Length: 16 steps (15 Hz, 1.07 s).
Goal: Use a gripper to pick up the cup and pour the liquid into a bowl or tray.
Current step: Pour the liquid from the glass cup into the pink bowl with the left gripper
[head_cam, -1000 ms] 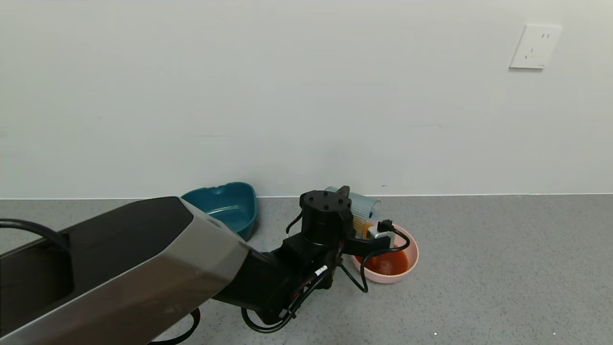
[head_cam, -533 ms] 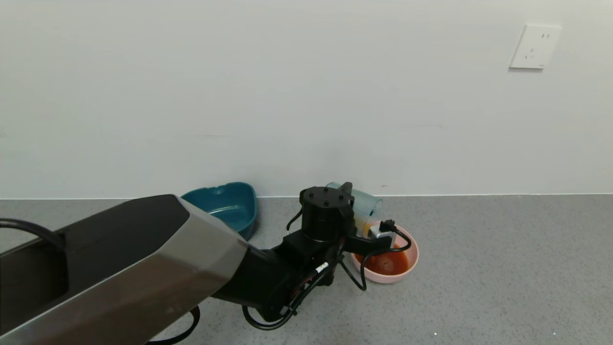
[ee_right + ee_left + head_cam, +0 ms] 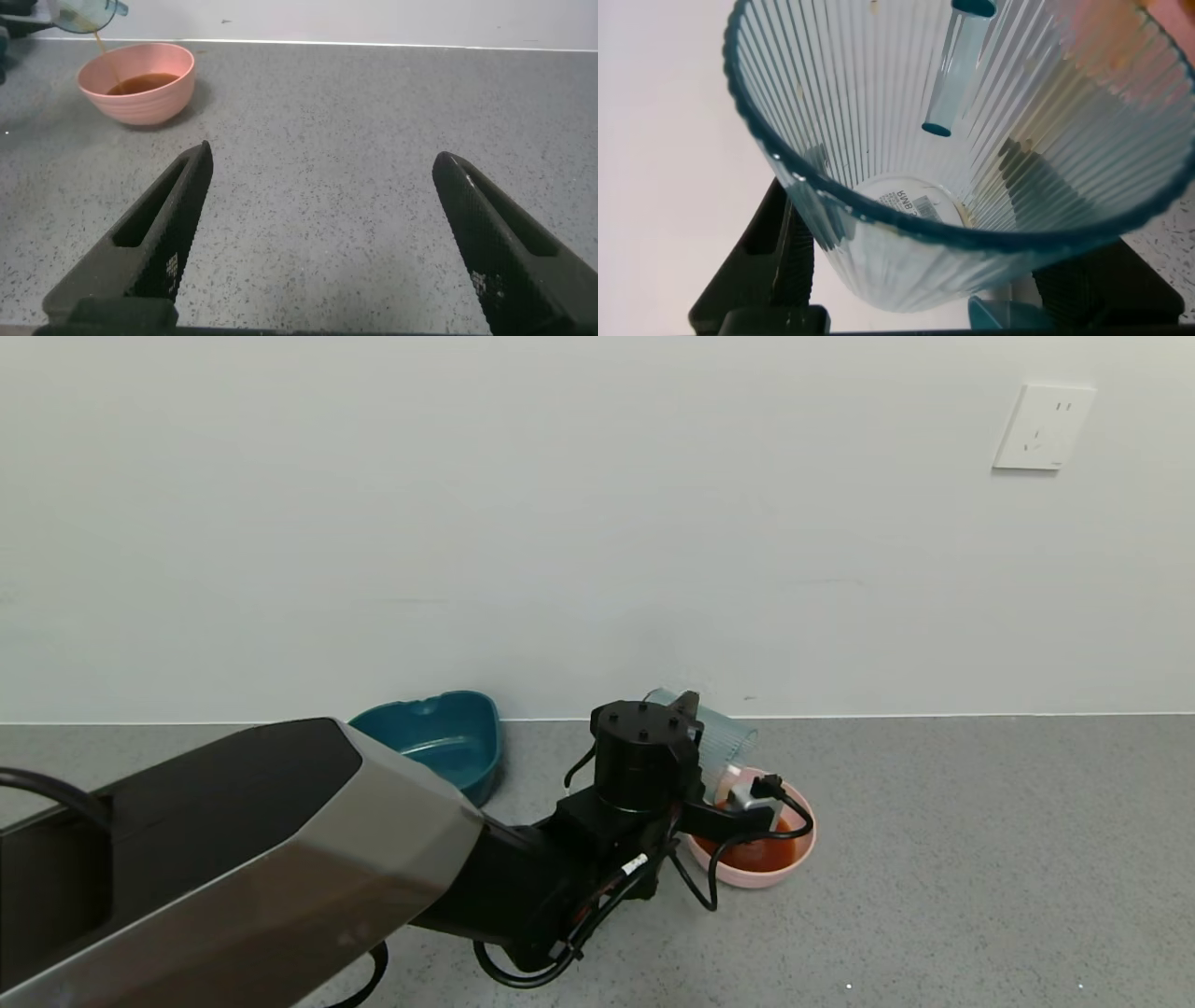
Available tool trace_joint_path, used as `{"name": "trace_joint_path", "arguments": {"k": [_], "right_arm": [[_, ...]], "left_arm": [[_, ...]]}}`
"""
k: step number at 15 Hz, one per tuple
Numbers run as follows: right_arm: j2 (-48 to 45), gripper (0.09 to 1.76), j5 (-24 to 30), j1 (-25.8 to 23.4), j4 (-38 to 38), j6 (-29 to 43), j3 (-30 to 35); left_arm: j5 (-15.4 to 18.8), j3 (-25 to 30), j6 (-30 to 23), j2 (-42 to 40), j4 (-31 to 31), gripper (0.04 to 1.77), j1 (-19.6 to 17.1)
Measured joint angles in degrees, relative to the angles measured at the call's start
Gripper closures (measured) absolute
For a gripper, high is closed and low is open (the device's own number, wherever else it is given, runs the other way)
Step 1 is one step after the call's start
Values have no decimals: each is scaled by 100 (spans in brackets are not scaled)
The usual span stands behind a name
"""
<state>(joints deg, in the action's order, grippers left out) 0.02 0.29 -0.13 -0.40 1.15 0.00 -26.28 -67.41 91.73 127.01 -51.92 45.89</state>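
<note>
My left gripper (image 3: pixel 702 735) is shut on the pale teal ribbed cup (image 3: pixel 728 739), one finger (image 3: pixel 789 266) on each side of its body. It holds the cup tipped far over, mouth toward the pink bowl (image 3: pixel 801 847) just below. In the right wrist view a thin stream of orange-red liquid (image 3: pixel 106 54) runs from the cup (image 3: pixel 86 11) into the bowl (image 3: pixel 140 107), where more liquid (image 3: pixel 142 84) has pooled. Inside, the cup (image 3: pixel 952 140) looks nearly drained. My right gripper (image 3: pixel 322 215) hangs open over bare grey counter, well away from the bowl.
A dark teal squarish tub (image 3: pixel 439 739) stands against the wall to the left of the bowl. The white wall runs along the back of the grey speckled counter (image 3: pixel 980 859), with a socket (image 3: pixel 1041 427) at upper right. My left forearm (image 3: pixel 233 859) fills the lower left.
The left gripper has rolled the cup further over and shifted it slightly right above the bowl. Less orange liquid shows in the cup than a second ago.
</note>
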Motion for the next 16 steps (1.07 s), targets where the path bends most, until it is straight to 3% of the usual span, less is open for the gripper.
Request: {"name": "trace_joint_path", "arguments": {"k": [6,16], "right_arm": [[0,14,1,2,0,4,0],[0,14,1,0,0,1,0]], "left_arm": [[-1,28,603,30,-486,52,63],[-6,85,636,68,-546,52,67]]}}
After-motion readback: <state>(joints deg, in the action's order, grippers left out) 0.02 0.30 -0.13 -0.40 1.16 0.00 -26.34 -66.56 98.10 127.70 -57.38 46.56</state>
